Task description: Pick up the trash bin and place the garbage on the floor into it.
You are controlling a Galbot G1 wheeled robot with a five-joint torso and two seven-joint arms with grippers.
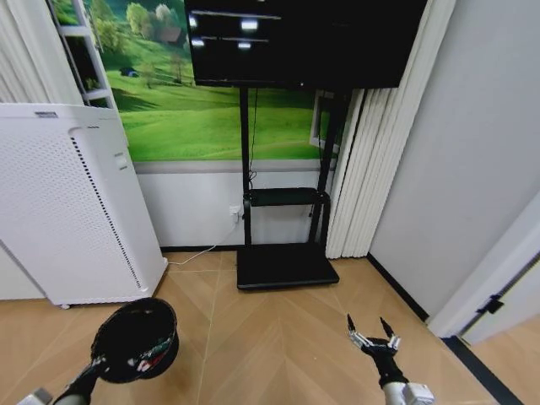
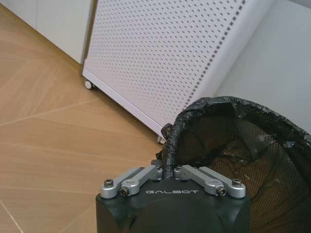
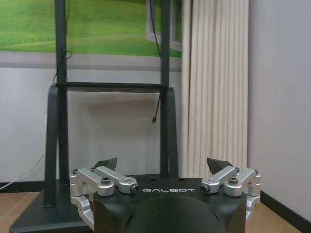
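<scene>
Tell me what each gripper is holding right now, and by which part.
The left gripper holds the trash bin by its bag-lined rim, pinched at the near edge. The right gripper is open and holds nothing.

Black lined trash bin [image 1: 135, 339] tilted, w/ red litter [image 1: 152, 356] inside.

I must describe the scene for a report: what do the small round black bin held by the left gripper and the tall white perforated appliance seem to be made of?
The small round black bin looks like fine mesh, probably metal or plastic: the wall shows a grid. A glossy, wrinkled black plastic bag is folded over its rim, where the left gripper is shut. The tall white perforated appliance looks like matte white plastic or painted sheet, with regular small holes.
</scene>
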